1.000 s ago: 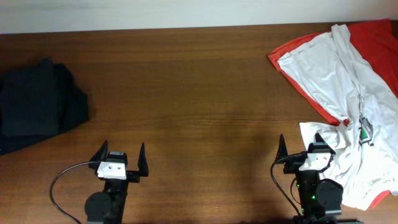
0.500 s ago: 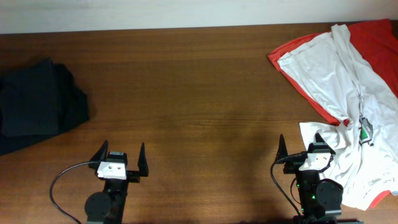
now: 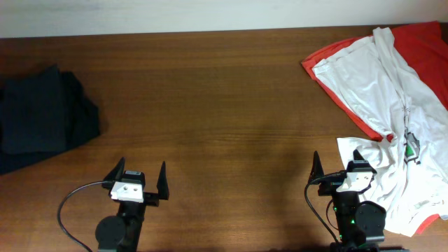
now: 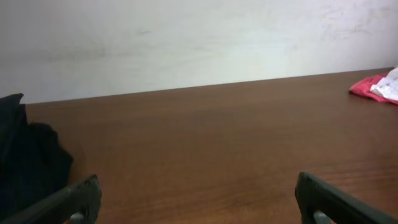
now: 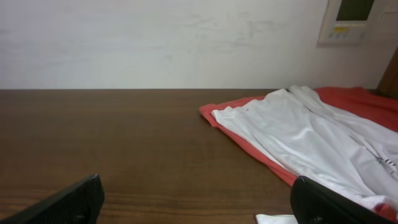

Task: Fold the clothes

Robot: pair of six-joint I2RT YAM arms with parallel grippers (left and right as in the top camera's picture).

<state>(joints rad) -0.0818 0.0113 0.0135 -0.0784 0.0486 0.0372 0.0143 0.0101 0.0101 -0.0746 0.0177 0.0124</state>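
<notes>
Where the left gripper (image 3: 141, 170) sits: at the near edge, left of centre, jaws spread wide and holding nothing; we see only bare table (image 3: 224, 105) ahead of it.
Right gripper (image 3: 337, 162): near edge, right side, likewise wide apart and empty; its right jaw stands over the nearest white corner, and we cannot tell whether it touches.
T-shirt (image 3: 367, 80): at the right end of the table, running from beside the right gripper up to the far edge; rumpled, twisted along the middle, lying partly on red cloth.
Handling: we judge it light, thin and limp; it will sag, drag and bunch rather than keep a shape, and a pinch may catch more than one layer.
Where to grip: we would pinch a hem corner or a shoulder seam at the edge, low to the table, taking the near corner first since it is closest.
Graphic (image 3: 411, 145): small, green and grey, on a crumpled stretch to the right of the right gripper.
Red shirts (image 3: 423, 42): under and beside the T-shirt, touching it; we rate them the main hazard, since a deep pinch could lift red cloth too.
Black garments (image 3: 38, 115): far left, well apart, no obstacle.
Middle of the table: bare wood, with room to spread the T-shirt.
</notes>
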